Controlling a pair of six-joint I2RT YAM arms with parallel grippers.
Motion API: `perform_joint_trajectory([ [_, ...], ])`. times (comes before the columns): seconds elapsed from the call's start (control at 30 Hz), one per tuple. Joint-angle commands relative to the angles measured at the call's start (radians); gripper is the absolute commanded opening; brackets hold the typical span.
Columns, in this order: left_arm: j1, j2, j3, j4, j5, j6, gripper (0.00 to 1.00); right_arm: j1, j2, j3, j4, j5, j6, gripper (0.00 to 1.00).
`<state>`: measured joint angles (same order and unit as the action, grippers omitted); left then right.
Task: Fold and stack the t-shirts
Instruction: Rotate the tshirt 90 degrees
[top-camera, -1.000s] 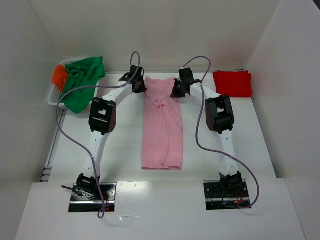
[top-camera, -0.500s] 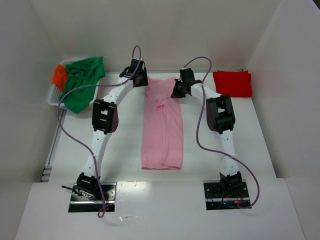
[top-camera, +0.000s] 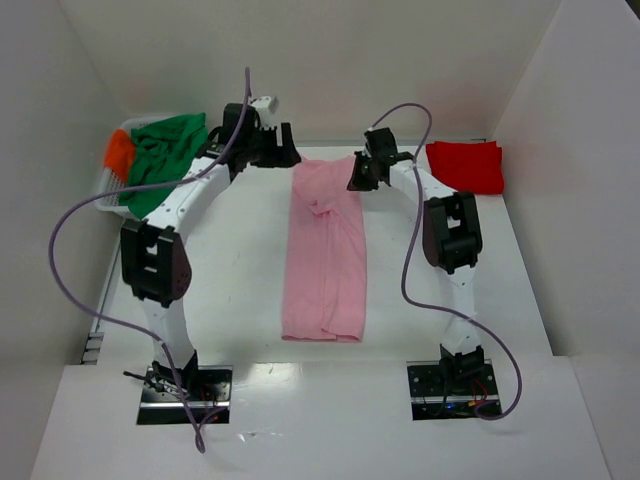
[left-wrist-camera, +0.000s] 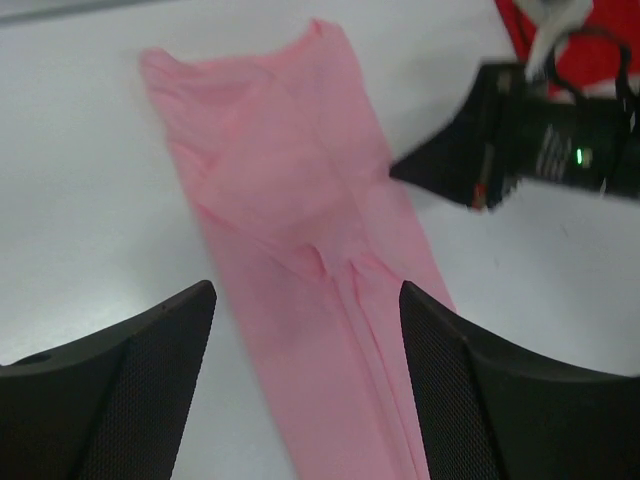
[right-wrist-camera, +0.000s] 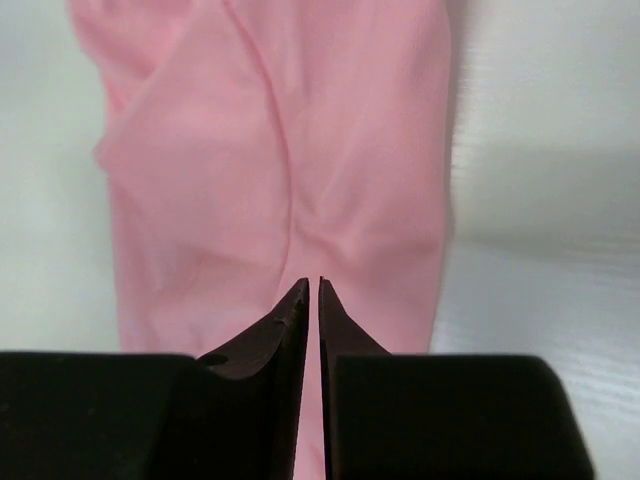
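Left gripper first: in its wrist view the two black mesh-faced fingers stand spread wide at the bottom of the frame, nothing between them, hanging above the cloth. Beneath and beyond them runs the light pink cotton t-shirt, folded into a long narrow strip, its rumpled collar end at the upper left of that frame. From above, this gripper sits at the upper centre, just left of the strip's far end and apart from it.

Over to the right gripper: the two dark fingers are pressed almost together, only a hairline slit between the tips, pointing down at the pink t-shirt. Whether the tips touch the fabric is hard to say from this angle. In the overhead view this gripper is at the strip's upper right corner.

The pink t-shirt lies lengthwise down the middle of the white table, between the two arms. A neatly folded red t-shirt rests at the upper right. At the upper left, a crumpled green t-shirt spills over a white plastic basket, an orange t-shirt bunched at its left edge.
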<state>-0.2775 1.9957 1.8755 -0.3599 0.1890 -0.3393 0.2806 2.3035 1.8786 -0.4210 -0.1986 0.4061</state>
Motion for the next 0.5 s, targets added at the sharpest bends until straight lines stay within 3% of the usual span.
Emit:
perform_joint_trajectory([
  [0.0,-0.029,-0.124,-0.218,0.088,0.269,0.066,0.82,-0.008,-0.171,-0.058,0.011,-0.015,-0.021,0.13],
  [0.17,-0.158,-0.170,-0.395,0.096,0.386,0.134,0.82,-0.008,-0.288,-0.191,0.074,-0.036,0.010,0.10],
  [0.2,-0.170,-0.170,-0.439,0.120,0.439,0.103,0.81,-0.008,-0.326,-0.256,0.103,-0.012,0.023,0.03],
  [0.47,-0.241,-0.043,-0.426,0.208,0.415,0.097,0.62,0.022,-0.377,-0.461,0.088,0.045,0.069,0.00],
])
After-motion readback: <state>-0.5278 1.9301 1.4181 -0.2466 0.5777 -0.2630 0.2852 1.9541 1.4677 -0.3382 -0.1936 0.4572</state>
